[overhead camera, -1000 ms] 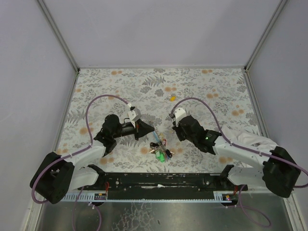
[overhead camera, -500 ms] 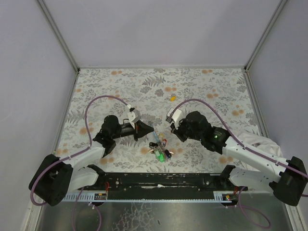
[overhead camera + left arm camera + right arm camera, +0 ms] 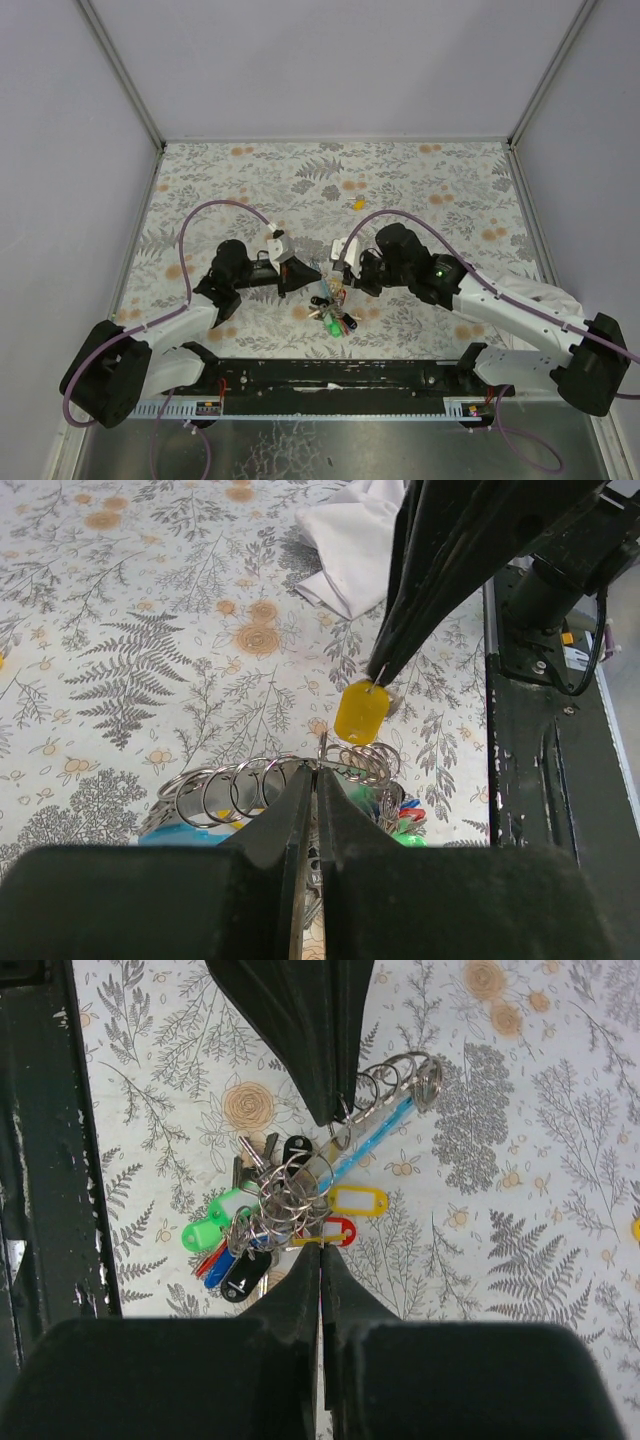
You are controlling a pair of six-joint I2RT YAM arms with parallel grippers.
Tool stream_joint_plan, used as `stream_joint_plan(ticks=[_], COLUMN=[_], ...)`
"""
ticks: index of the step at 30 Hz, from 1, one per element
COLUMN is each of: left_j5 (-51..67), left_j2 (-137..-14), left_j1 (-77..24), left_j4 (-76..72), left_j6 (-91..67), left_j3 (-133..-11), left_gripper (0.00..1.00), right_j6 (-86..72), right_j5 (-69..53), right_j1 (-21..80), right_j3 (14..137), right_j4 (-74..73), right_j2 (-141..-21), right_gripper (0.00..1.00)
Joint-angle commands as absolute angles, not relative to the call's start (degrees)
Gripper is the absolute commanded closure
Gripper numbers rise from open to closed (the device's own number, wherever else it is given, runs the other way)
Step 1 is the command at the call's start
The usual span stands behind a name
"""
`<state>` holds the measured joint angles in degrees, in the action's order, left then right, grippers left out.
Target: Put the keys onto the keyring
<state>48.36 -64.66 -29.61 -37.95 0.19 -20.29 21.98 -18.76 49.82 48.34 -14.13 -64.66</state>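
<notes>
— Several capped keys (image 3: pixel 243 1272), green, blue, black and red, lie bunched on the keyring (image 3: pixel 285 1195), near the front edge of the table (image 3: pixel 430 190) between the two arms?
— Yes. A yellow tag (image 3: pixel 358 1200) sits just beside the bunch, and a chain of silvery rings (image 3: pixel 395 1075) runs off it over a light-blue strip (image 3: pixel 375 1130)
— And the left gripper (image 3: pixel 335 1115)?
— Pressed together, with a ring partway along the chain at its tip. Nipped or only touching, I cannot tell
— And the right gripper (image 3: pixel 380 670)?
— Pressed together too, its tip right at the yellow tag's loop
— Any others?
— One small yellow piece (image 3: pixel 357 203) lies alone, well apart toward the back
</notes>
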Motion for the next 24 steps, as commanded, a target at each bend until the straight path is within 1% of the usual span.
stream_joint_plan(ticks=[1, 11, 24], left_j5=[51.72, 54.90, 55.20], left_j2=[-65.27, -67.22, -67.21], left_j1=[-30.11, -30.21, -30.32], left_j4=[-39.46, -40.34, -41.56], left_j6=[2.94, 3.02, 1.94], left_j3=[-20.16, -20.92, -20.73], left_gripper=[1.00, 1.00, 1.00], right_j6=[27.27, 28.50, 29.07], right_j5=[-23.09, -23.27, -25.18], right_j1=[50.17, 50.11, 50.27], right_j3=[52.28, 48.35, 50.72], right_j4=[-13.73, -7.12, -9.94], right_j2=[-66.86, -65.81, -69.38], right_gripper=[1.00, 1.00, 1.00])
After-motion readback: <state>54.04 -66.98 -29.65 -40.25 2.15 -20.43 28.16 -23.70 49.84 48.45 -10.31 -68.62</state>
